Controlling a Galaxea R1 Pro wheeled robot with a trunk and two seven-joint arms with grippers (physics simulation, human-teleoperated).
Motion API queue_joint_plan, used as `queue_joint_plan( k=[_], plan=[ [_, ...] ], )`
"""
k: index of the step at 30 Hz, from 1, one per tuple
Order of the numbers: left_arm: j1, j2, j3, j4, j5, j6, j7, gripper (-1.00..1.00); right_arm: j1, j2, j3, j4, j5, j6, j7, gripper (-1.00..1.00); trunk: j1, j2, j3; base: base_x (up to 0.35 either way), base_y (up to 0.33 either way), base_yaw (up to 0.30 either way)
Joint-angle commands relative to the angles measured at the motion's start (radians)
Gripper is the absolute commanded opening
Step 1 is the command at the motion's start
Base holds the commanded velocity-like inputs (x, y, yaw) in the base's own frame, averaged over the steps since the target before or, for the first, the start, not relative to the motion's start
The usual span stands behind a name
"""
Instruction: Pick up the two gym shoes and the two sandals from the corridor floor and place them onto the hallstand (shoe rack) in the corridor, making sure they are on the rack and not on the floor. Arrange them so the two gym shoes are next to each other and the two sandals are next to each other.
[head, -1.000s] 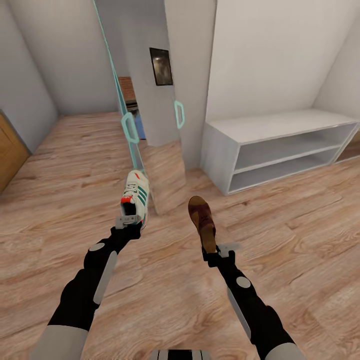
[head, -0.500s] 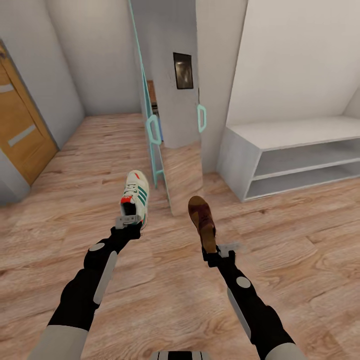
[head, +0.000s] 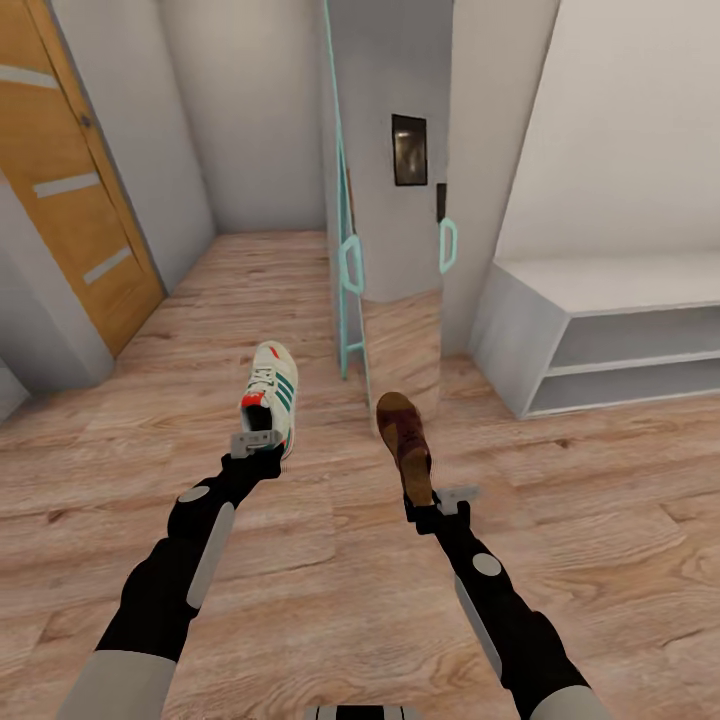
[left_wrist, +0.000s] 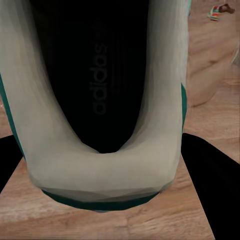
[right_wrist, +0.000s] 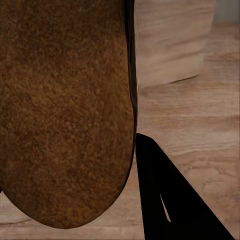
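Left wrist view, gym shoe (left_wrist: 100, 165) insole reading "adidas", held by left claw (head: 257, 443)

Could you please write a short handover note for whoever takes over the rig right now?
Left gripper: shut on a gym shoe, held by the heel above the corridor floor.
Right gripper: shut on a brown sandal, also carried.
The hallstand stands ahead to the right; the visible parts of its bench and shelves hold no shoes.
Done: one shoe and one sandal picked up.
Left: place both on the hallstand, then fetch the other gym shoe and sandal and pair them.
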Motion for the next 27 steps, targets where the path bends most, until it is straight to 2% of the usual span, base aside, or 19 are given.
queue_joint_plan(
  k=[1, 8, 16, 27],
  plan=[
    [-0.001, 0.000, 0.001, -0.001, 0.007, 0.005, -0.001, -1.00, 0.000, 0.000, 0.001, -0.002, -0.003, 0.004, -0.003, -1.00, 0.000, 0.000, 0.000, 0.000, 0.000, 0.238],
    [-0.001, 0.000, 0.001, 0.000, 0.007, 0.005, -0.001, -1.00, 0.000, 0.000, 0.001, -0.002, -0.003, 0.004, -0.003, -1.00, 0.000, 0.000, 0.008, 0.000, 0.104, 0.238],
    [-0.001, 0.000, 0.001, 0.001, 0.007, 0.005, -0.001, -1.00, 0.000, 0.000, 0.001, -0.002, -0.003, 0.004, -0.003, -1.00, 0.000, 0.000, 0.017, 0.012, 0.300, 0.238],
    [-0.001, 0.000, 0.001, 0.001, 0.008, 0.005, -0.001, -1.00, 0.000, 0.000, 0.001, -0.003, -0.003, 0.004, -0.003, -1.00, 0.000, 0.000, 0.029, 0.137, 0.313, 0.238]
  ],
)
